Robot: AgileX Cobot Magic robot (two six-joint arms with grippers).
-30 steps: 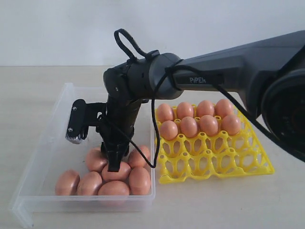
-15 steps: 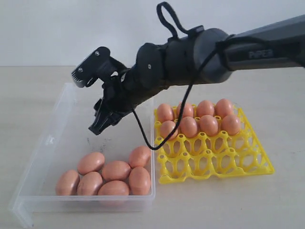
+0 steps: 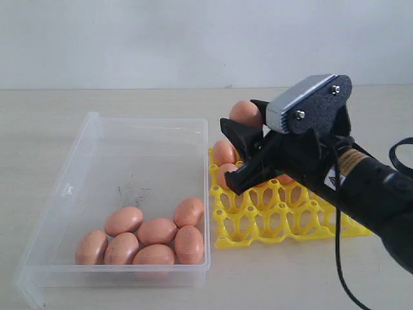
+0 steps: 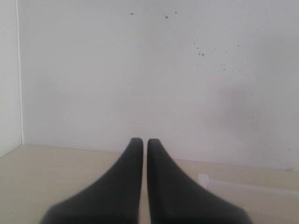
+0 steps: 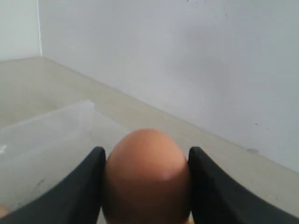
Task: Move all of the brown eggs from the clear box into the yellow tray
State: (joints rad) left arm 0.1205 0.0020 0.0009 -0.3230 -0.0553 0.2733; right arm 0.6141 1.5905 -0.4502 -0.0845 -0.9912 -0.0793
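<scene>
Pale bench [image 3: 58, 103] meets a white wall [image 3: 193, 39] at its far edge. Right claw [image 5: 146, 156] grasps one brown egg [image 3: 245, 112], jaws spread wide around it, raised over the yellow tray [image 3: 284, 223]. Seven brown eggs [image 3: 157, 230] crowd the clear box [image 3: 129, 161] at its near end, with open floor beyond them. Left claw [image 4: 145, 144] is clenched on nothing.

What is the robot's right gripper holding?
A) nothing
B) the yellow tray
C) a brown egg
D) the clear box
C: the right gripper has its dark fingers pressed against both sides of a brown egg.
</scene>
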